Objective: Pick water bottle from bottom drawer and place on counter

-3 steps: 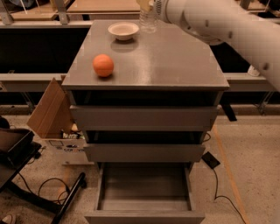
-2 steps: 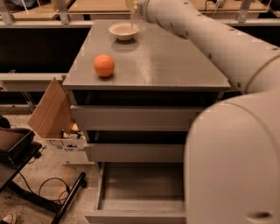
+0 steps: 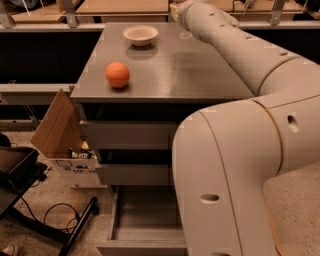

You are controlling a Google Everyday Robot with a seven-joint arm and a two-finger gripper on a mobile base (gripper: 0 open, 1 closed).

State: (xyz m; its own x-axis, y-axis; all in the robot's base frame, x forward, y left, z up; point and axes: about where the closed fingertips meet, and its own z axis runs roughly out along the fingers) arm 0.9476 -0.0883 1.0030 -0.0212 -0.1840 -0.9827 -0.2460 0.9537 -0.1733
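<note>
Cardboard box [image 3: 55,131] leans left of the cabinet, orange ball [image 3: 118,75] and white bowl [image 3: 140,35] sit on the table [image 3: 175,75], bottom drawer [image 3: 142,220] stands open below, and at the far edge the gripper [image 3: 175,10], its grip impossible to tell, is at the water bottle [image 3: 185,35].

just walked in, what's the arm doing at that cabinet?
The robot arm reaches across the counter, its gripper at the far edge, mostly hidden by the wrist. What looks like the base of the water bottle shows just below the wrist, though whether the gripper has hold of it is impossible to tell. The bottom drawer stands open. An orange ball and a white bowl rest on the counter.
</note>
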